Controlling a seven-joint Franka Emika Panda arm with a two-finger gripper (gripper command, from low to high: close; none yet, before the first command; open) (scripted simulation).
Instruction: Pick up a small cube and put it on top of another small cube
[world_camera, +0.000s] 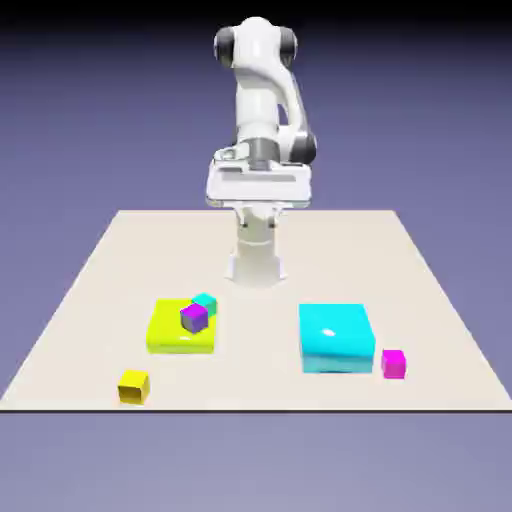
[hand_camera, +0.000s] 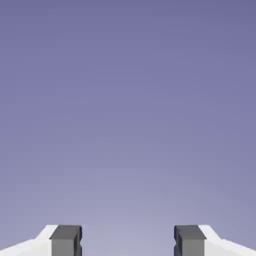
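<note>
While pincer (hand_camera: 128, 240) hangs released and empty, purple cube (world_camera: 194, 318) sits atop yellow block (world_camera: 181, 330) on worktop (world_camera: 90, 290).

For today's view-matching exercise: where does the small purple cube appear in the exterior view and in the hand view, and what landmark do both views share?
Exterior view: the small purple cube sits left of centre, on the yellow-green block, touching a small teal cube behind it.
Hand view: not in it; only the open tool with nothing between its tips.
Shared landmark: the blue-violet backdrop.
</note>
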